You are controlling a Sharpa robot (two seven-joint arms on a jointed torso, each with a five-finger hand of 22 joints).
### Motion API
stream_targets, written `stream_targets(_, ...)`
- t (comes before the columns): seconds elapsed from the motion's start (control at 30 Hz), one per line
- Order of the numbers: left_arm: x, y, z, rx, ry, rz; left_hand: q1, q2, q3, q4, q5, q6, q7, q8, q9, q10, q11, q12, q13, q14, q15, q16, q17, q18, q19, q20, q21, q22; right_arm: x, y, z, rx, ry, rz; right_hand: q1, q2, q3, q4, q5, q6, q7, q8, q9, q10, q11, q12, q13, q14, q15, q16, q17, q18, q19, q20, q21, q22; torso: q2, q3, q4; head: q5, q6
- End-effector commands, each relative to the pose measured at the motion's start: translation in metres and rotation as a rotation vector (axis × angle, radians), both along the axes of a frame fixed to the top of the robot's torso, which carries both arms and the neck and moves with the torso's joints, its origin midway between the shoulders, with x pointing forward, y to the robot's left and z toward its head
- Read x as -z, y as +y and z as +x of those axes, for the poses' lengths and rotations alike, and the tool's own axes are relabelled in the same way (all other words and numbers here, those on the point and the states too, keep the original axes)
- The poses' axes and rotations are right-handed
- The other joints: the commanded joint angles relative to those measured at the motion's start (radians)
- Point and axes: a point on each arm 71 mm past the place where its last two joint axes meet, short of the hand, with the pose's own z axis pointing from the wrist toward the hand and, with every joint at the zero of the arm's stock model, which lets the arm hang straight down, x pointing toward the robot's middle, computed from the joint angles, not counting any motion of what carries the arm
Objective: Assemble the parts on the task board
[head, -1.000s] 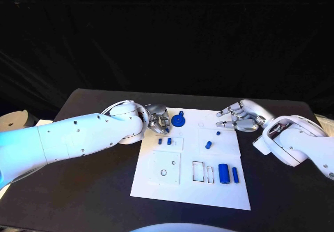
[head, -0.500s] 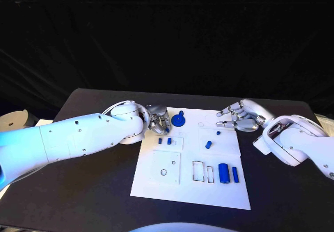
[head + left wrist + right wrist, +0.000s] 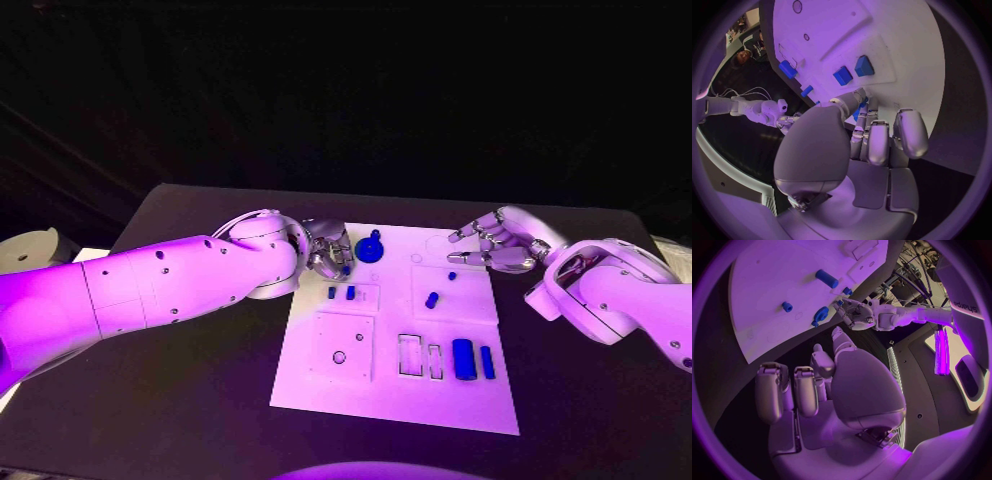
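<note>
Nothing's moved since a second ago: your left hand (image 3: 326,250) sits at the white task board's (image 3: 397,400) far-left edge, fingers curled beside the round blue part (image 3: 371,248), grip unclear. Right hand (image 3: 498,246) hovers over the far-right corner, fingers loosely apart, holding nothing.

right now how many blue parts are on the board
8 show: a round one by the left hand, a small one at its fingertips, two small mid-left, two small mid-right, two long near right. The hands may hide others.
</note>
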Motion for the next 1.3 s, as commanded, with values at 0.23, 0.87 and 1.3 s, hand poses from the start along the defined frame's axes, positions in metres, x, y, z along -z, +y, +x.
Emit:
stream_targets(0.23,0.001,0.003,0.001,-0.010,0.015,0.010,-0.017,-0.016,-0.018,-0.004,-0.001,-0.066,-0.007,-0.011,-0.014,-0.022,0.001,-0.015,0.001,0.029,0.006,-0.010,-0.014,-0.011,0.002,0.007,-0.015,-0.007,0.001,0.000,0.000,-0.005,0.004,-0.005,-0.005,0.008,-0.007,0.002,0.007,0.004,-0.001,0.003,0.001,-0.010,0.001,-0.008,-0.003,0.082,-0.005,-0.006,0.175,0.010,-0.009,0.001,-0.006,0.010,0.000,-0.0005,0.0003,-0.002,0.001)
stream_targets(0.87,-0.016,0.066,0.008,-0.189,0.066,-0.467,0.002,0.005,-0.043,-0.008,0.002,-0.073,0.000,0.007,-0.006,-0.059,0.008,-0.004,0.004,0.028,0.010,-0.010,-0.028,0.002,-0.012,0.011,-0.082,-0.055,0.004,-0.023,0.003,0.029,-0.061,-0.182,0.117,0.027,0.027,0.012,-0.052,0.030,0.014,-0.008,0.000,-0.260,0.032,-0.838,-0.717,0.061,0.016,-0.117,0.063,0.028,-0.046,0.019,-0.070,-0.085,-0.003,0.0024,-0.0030,0.000,0.019)
stream_targets(1.3,-0.022,0.083,-0.010,-0.451,0.243,-1.323,0.004,0.066,-0.016,-0.006,0.000,0.018,0.009,0.052,-0.003,0.008,0.000,0.087,0.031,-0.090,0.009,-0.152,-0.270,0.059,-0.150,0.011,-0.397,-0.273,0.001,-0.004,-0.010,-0.015,-0.222,-0.492,0.182,-0.002,0.143,-0.009,-0.118,0.066,0.004,-0.011,-0.003,-0.207,0.030,-0.928,-0.925,0.060,0.016,-0.133,0.042,0.029,-0.043,0.023,-0.071,-0.086,-0.002,0.0006,-0.0020,-0.041,0.022)
